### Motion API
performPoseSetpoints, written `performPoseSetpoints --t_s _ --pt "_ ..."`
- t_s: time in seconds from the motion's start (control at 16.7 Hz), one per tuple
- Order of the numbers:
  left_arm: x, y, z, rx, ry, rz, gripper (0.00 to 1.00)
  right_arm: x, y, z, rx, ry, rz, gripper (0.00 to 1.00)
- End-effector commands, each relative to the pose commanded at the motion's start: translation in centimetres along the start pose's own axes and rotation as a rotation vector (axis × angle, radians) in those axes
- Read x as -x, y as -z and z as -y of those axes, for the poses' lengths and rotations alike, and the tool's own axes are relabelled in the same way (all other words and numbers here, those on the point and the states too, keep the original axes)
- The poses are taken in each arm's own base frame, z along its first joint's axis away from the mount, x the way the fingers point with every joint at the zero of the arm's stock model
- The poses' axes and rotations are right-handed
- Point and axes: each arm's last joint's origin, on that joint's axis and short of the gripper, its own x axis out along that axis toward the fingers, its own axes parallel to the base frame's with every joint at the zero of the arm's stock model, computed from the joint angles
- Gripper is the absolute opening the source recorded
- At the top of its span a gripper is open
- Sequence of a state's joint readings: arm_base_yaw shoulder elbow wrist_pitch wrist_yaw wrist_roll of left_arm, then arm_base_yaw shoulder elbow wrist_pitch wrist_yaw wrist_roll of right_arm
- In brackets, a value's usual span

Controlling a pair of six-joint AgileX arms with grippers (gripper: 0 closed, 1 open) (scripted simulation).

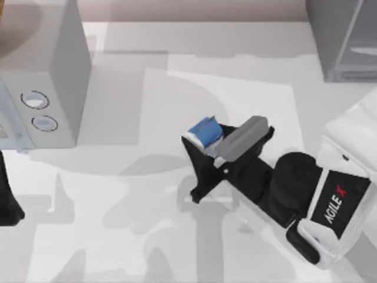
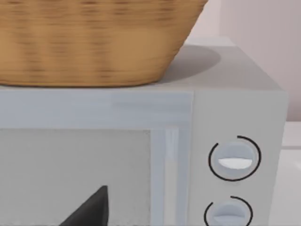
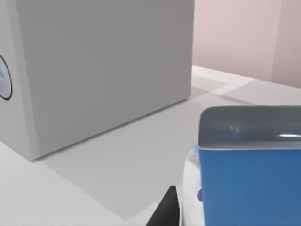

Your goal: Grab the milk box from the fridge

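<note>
The milk box (image 1: 205, 132), a blue and white carton, hangs over the middle of the table with my right gripper (image 1: 200, 144) shut on it. Up close in the right wrist view, the milk box (image 3: 249, 179) has a blue side and a grey top, and one dark fingertip (image 3: 165, 209) lies right beside it. The other finger is hidden behind the carton. The fridge (image 1: 347, 41), dark grey with a glassy panel, stands at the table's far right corner, well apart from the carton. My left arm (image 1: 7, 203) is parked at the table's left edge.
A light grey box with two round dials (image 1: 41, 76) stands at the left, and its side fills the background of the right wrist view. A wicker basket (image 2: 94, 42) sits on top of it. Open tabletop lies between this box and the carton.
</note>
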State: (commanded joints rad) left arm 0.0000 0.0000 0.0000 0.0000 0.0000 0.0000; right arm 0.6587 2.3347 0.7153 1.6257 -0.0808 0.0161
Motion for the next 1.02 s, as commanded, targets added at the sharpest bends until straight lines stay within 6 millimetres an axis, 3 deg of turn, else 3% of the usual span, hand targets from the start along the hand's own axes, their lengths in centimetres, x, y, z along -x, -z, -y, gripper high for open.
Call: performPoseSetpoints --t_s 0.66,1.02 --pt "0.0 0.0 0.0 0.0 0.0 0.0 1.0 0.0 0.0 0.0 0.0 0.0 0.0 0.98" --pt "0.0 0.0 0.0 0.0 0.0 0.0 1.0 0.0 0.0 0.0 0.0 0.0 0.0 1.0"
